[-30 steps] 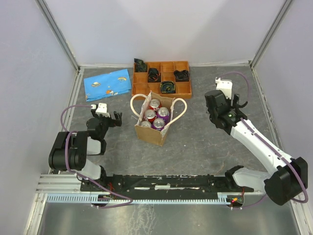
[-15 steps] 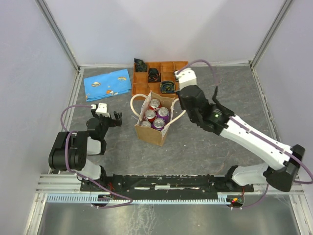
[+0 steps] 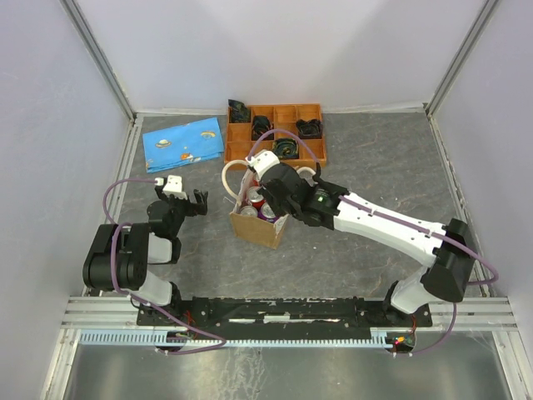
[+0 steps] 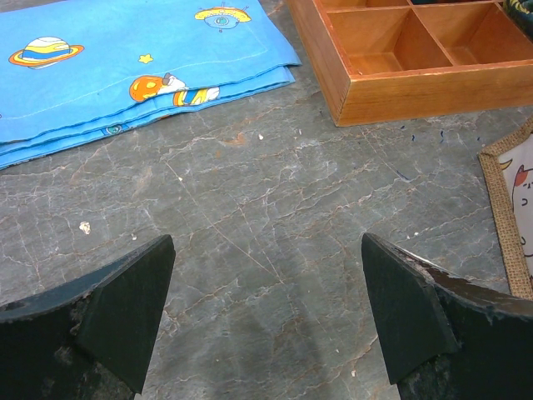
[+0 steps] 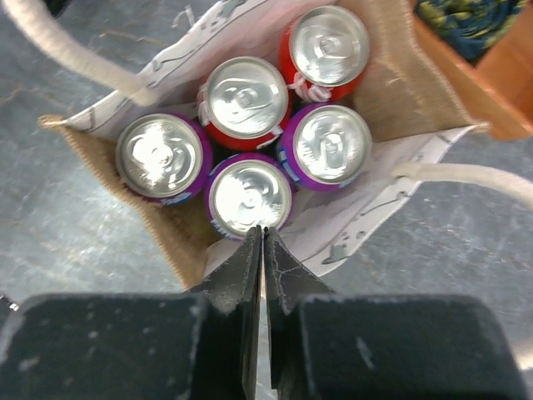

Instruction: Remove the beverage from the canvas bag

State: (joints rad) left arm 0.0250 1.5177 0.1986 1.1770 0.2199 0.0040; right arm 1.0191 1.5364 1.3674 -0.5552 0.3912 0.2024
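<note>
The tan canvas bag (image 3: 256,223) stands upright mid-table with its cream loop handles spread. From the right wrist view, several beverage cans stand inside the bag (image 5: 391,79): red ones such as (image 5: 246,98) and purple ones such as (image 5: 250,196). My right gripper (image 5: 263,232) hangs shut just above the bag's near rim, tips close to that purple can, holding nothing. From above, the right gripper (image 3: 268,197) covers part of the bag's mouth. My left gripper (image 3: 197,200) rests open left of the bag; the left gripper (image 4: 266,275) shows bare table between its fingers.
An orange compartment tray (image 3: 312,148) with dark items sits behind the bag, close to the right arm's wrist. A blue printed cloth (image 3: 183,142) lies at the back left. The left wrist view shows the tray's corner (image 4: 400,83), the cloth (image 4: 125,58) and the bag's edge (image 4: 506,225).
My right arm swung left from the table's right side to over the bag, and its gripper went from open to shut. The left arm has not moved.
</note>
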